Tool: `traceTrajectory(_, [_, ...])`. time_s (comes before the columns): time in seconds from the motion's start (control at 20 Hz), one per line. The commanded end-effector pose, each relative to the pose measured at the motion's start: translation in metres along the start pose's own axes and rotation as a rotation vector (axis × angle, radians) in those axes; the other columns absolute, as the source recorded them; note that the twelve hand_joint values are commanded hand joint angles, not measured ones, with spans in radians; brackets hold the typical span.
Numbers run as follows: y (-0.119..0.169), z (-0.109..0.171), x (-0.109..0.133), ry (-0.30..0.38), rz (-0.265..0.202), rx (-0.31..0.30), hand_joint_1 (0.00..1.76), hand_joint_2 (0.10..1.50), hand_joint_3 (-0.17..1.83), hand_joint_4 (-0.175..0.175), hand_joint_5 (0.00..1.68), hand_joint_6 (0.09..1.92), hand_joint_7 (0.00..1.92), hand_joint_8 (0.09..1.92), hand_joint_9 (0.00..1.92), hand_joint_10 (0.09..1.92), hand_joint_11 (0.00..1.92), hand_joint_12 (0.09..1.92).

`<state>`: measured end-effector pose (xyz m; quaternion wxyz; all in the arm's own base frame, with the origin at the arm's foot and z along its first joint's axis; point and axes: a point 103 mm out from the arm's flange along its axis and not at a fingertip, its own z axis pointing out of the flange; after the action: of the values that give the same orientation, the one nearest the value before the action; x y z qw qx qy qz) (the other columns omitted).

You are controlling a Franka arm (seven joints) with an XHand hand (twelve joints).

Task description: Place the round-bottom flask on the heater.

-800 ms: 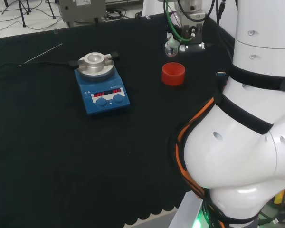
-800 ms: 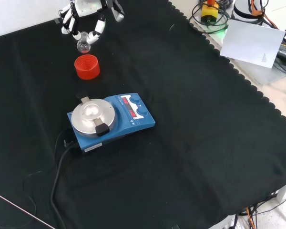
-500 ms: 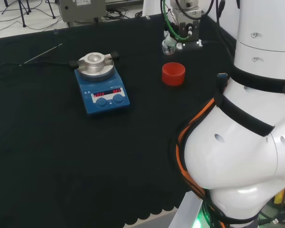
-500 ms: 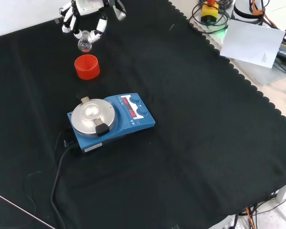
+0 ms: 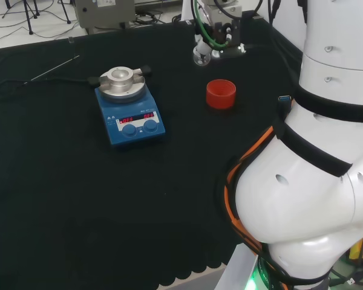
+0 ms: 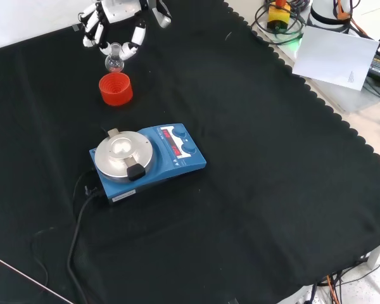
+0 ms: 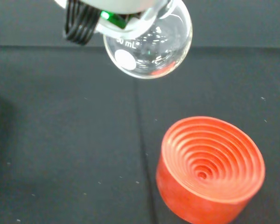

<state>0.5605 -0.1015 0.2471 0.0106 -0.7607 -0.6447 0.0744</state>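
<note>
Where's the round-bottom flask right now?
The round-bottom flask hangs in the hand, lifted clear of the red stand. In the front view it sits near the top left, beyond the heater.

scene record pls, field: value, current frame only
hand: black and white hand, fingers curled round the flask's neck
held: clear glass round-bottom flask, lifted off the cloth, looks empty
stand: red ribbed ring stand, vacant, on the black cloth
heater: blue heater with round silver top plate, plate bare, red display lit
flask vs heater: apart; stand lies between them in the front view
task state: flask not yet on the heater
</note>
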Motion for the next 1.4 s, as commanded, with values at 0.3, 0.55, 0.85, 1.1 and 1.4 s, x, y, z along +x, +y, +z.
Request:
traceTrajectory(0.3, [0.001, -0.031, 0.063, -0.053, -0.082, -0.021, 1.08, 0.68, 0.77, 0.175, 1.1, 1.02, 0.56, 0.57, 0.66, 0.54, 0.27, 1.3])
traceTrajectory(0.55, [0.003, -0.039, 0.091, -0.064, -0.122, -0.024, 1.08, 0.68, 0.78, 0.175, 1.11, 1.02, 0.55, 0.57, 0.66, 0.54, 0.27, 1.3])
traceTrajectory(0.85, [0.006, -0.047, 0.12, -0.047, -0.188, -0.029, 1.09, 0.67, 0.78, 0.175, 1.11, 1.01, 0.55, 0.57, 0.66, 0.54, 0.26, 1.31])
traceTrajectory(1.1, [0.008, -0.047, 0.139, -0.047, -0.226, -0.026, 1.09, 0.67, 0.78, 0.175, 1.11, 1.01, 0.55, 0.57, 0.66, 0.54, 0.26, 1.31])
traceTrajectory(1.4, [0.009, -0.046, 0.157, -0.048, -0.261, -0.018, 1.09, 0.67, 0.79, 0.175, 1.11, 1.01, 0.55, 0.57, 0.66, 0.54, 0.26, 1.31])
